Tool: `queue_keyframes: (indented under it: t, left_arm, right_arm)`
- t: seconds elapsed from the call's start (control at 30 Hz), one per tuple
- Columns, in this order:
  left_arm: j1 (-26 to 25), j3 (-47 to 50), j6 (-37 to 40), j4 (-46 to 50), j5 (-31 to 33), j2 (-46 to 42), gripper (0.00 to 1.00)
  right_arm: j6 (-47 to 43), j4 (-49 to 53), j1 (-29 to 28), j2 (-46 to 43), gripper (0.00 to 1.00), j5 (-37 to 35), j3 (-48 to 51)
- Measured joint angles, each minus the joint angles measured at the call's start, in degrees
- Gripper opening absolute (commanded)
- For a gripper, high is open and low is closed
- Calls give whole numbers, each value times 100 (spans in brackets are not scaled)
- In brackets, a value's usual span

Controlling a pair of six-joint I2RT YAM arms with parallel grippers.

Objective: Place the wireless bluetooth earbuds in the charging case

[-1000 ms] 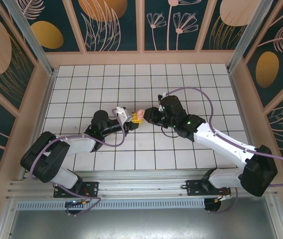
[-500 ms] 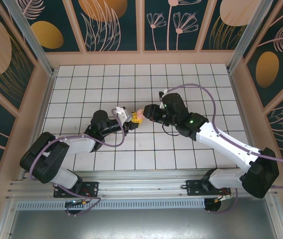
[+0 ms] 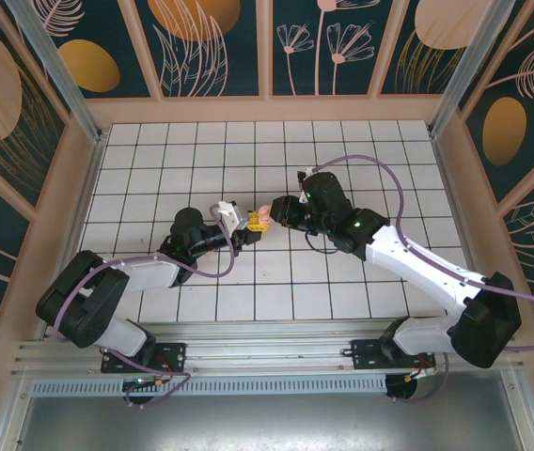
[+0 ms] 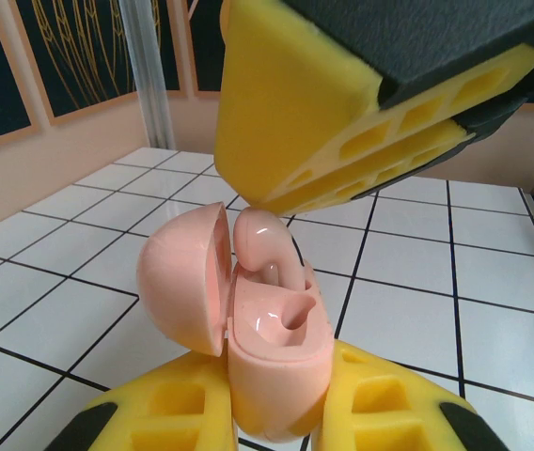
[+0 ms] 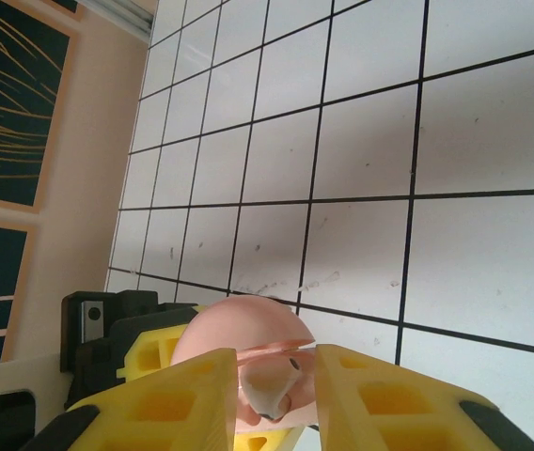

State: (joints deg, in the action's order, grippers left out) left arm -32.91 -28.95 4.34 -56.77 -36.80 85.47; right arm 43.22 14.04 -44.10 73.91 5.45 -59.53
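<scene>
Charging case (image 4: 276, 362) in outstretched left claw (image 4: 281, 421)

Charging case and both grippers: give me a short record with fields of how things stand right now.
charging case: clamped at its base by the left gripper
lid: open, swung to one side
earbud: standing in the case, its top sticking up above the rim
right gripper: over the case, both fingertips just above the earbud
right grip: the fingers do not pinch the earbud
</scene>
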Motion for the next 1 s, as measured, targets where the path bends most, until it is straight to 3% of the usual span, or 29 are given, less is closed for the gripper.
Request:
queue_keyframes:
  t: [1.0]
  left_arm:
    - [-2, 13, 15, 184, -15, 0, 8]
  right_arm:
    - [-4, -151, -13, -31, 13, 105, 229]
